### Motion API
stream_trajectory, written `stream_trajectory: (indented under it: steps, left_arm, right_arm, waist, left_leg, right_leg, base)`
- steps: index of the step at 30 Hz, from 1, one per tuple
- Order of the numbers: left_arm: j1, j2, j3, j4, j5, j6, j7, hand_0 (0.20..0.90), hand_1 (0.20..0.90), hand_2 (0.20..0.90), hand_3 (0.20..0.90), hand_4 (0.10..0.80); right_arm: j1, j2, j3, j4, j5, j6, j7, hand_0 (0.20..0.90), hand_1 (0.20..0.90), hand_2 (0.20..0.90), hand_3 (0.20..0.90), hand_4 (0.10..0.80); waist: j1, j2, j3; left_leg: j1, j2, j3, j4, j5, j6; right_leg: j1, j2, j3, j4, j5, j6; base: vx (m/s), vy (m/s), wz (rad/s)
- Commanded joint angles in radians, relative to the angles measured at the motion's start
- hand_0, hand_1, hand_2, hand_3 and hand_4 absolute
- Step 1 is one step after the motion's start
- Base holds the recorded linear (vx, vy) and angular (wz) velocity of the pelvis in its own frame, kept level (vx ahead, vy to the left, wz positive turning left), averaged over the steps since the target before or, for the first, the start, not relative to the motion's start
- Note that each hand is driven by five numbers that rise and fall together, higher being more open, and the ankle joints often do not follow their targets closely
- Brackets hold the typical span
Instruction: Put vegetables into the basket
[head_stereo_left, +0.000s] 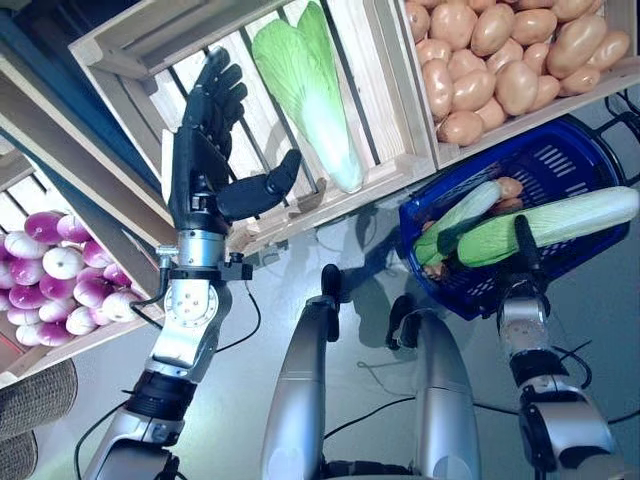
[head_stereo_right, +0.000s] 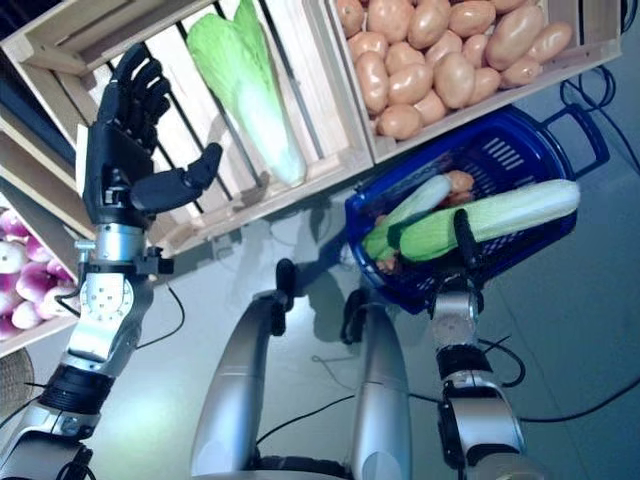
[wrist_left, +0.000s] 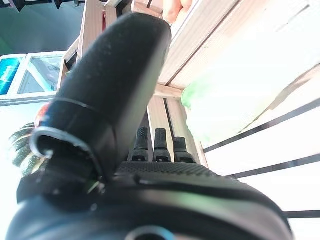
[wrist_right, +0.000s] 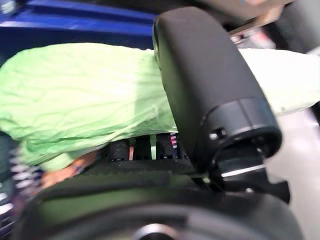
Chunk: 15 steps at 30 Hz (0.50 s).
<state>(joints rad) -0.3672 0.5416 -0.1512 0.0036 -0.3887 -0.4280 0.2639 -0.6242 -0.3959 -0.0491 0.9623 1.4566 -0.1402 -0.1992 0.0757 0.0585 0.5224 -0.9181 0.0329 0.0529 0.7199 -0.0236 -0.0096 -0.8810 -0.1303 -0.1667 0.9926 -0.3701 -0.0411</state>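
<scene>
Grey floor (head_stereo_left: 600, 300) is seen below, with slatted wooden crates on a tilted display above it. Blue basket (head_stereo_left: 560, 160) taken as landmark.

- Basket is seen just below the potato crate (head_stereo_left: 430, 120), which is full of potatoes (head_stereo_left: 500, 60).
- Inside the basket: one long green-and-white cabbage (head_stereo_left: 455, 222) is laid diagonally, with small brownish items partly visible beneath it; what they are cannot be told.
- A second long cabbage, the held cabbage (head_stereo_left: 560, 222), is laid across the basket's near rim, its pale end past the rim on the robot's right.
- Right hand (head_stereo_left: 527, 255) is clamped on the held cabbage at the basket's near edge: the thumb is wrapped over the top, and fingers are seen under it in the right wrist view (wrist_right: 210, 85).
- Left of the basket, a slatted crate (head_stereo_left: 130, 40) is seen with one napa cabbage (head_stereo_left: 310, 80) lying in it, leafy end up.
- Left hand (head_stereo_left: 205, 150) is held well left of the basket, over that slatted crate's front edge, beside the napa cabbage and not touching it. Fingers are extended, thumb is spread, nothing is held.
- Farther left and lower, a crate of purple-white turnips (head_stereo_left: 60, 275) is seen.
</scene>
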Motion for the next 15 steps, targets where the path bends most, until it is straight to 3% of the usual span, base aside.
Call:
stream_trajectory:
  steps: [1,4,7,11,12,13,15]
  left_arm:
    - [-0.095,0.037,0.047,-0.097,-0.014,-0.076,0.005,0.900,0.900,0.900,0.900,0.800]
    - [-0.102,0.044,0.046,-0.089,-0.037,-0.057,-0.040,0.900,0.900,0.900,0.900,0.800]
    - [-0.110,0.053,0.035,-0.095,-0.044,-0.042,-0.055,0.900,0.900,0.900,0.900,0.800]
    - [-0.098,0.057,0.032,-0.101,-0.047,-0.046,-0.068,0.900,0.900,0.900,0.900,0.800]
    - [-0.096,0.058,0.031,-0.102,-0.045,-0.044,-0.070,0.900,0.900,0.900,0.900,0.800]
    - [-0.097,0.060,0.030,-0.104,-0.044,-0.041,-0.073,0.900,0.900,0.900,0.900,0.800]
    - [-0.096,0.064,0.030,-0.104,-0.047,-0.038,-0.085,0.900,0.900,0.900,0.900,0.800]
  right_arm:
    - [-0.063,-0.111,0.025,0.007,-0.094,0.097,0.027,0.300,0.300,0.300,0.300,0.400]
    - [-0.097,-0.121,0.037,0.089,-0.107,0.193,0.014,0.300,0.300,0.300,0.300,0.400]
    - [-0.118,-0.132,0.044,0.136,-0.108,0.234,-0.015,0.300,0.300,0.300,0.300,0.400]
    - [-0.128,-0.134,0.039,0.161,-0.094,0.226,-0.059,0.300,0.300,0.300,0.300,0.400]
    - [-0.130,-0.134,0.036,0.164,-0.090,0.222,-0.071,0.429,0.429,0.429,0.429,0.486]
    - [-0.132,-0.134,0.030,0.169,-0.083,0.216,-0.086,0.900,0.900,0.900,0.900,0.800]
    - [-0.135,-0.135,0.017,0.173,-0.077,0.205,-0.122,0.900,0.900,0.900,0.900,0.800]
  waist:
    - [0.009,0.028,-0.002]
    - [0.024,0.019,-0.002]
    - [0.036,0.017,-0.002]
    - [0.044,0.019,-0.002]
    - [0.044,0.019,-0.002]
    - [0.045,0.021,-0.002]
    - [0.046,0.022,-0.002]
  left_leg:
    - [0.011,-0.039,0.008,0.142,-0.198,0.026]
    - [0.002,-0.042,0.003,0.162,-0.209,0.028]
    - [0.003,-0.052,-0.001,0.152,-0.197,0.030]
    - [0.002,-0.057,-0.003,0.152,-0.193,0.031]
    - [0.006,-0.058,-0.003,0.154,-0.200,0.030]
    - [0.008,-0.059,-0.004,0.153,-0.201,0.031]
    - [-0.002,-0.059,0.001,0.142,-0.178,0.037]
  right_leg:
    - [0.003,-0.008,0.019,-0.058,0.137,0.020]
    - [-0.004,-0.009,0.009,-0.038,0.129,0.019]
    - [-0.007,-0.010,0.002,-0.035,0.140,0.019]
    - [-0.005,-0.012,-0.004,-0.040,0.148,0.022]
    - [-0.001,-0.011,-0.002,-0.039,0.143,0.024]
    - [-0.002,-0.009,-0.002,-0.038,0.143,0.024]
    - [-0.016,-0.011,-0.011,-0.044,0.165,0.017]
  base:
    - [0.052,-0.062,0.10]
    - [0.056,-0.063,0.10]
    - [0.051,-0.040,0.09]
    - [0.055,-0.025,0.14]
    - [0.054,-0.007,0.07]
    - [0.066,-0.016,0.03]
    - [0.019,-0.010,0.00]
